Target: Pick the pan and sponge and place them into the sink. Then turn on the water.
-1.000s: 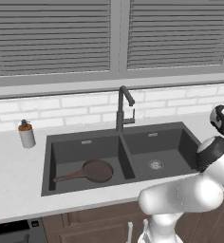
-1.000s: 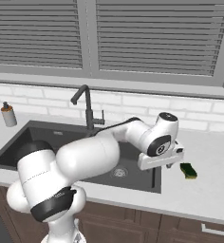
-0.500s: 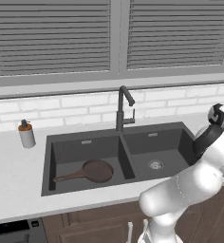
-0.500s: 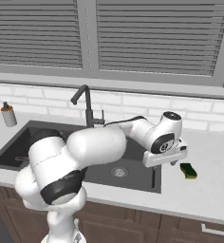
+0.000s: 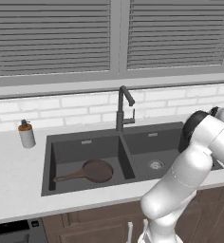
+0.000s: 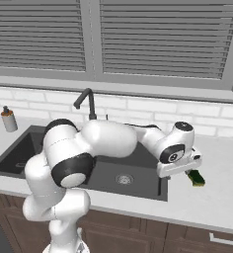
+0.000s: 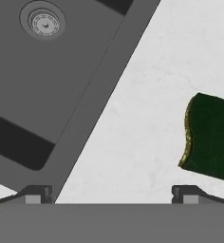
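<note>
One small rectangular sponge [image 7: 210,136], dark green face up with a yellow edge, lies on the white counter at the hand view's right edge, outside the open gripper [image 7: 111,193], long axis running roughly top to bottom.

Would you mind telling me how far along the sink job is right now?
Done: the pan lies in the sink's left basin. In hand: the open gripper hovers above the counter beside the sponge, which isn't gripped. Left: grasp the sponge, drop it in the sink, then work the faucet; no water runs.
</note>
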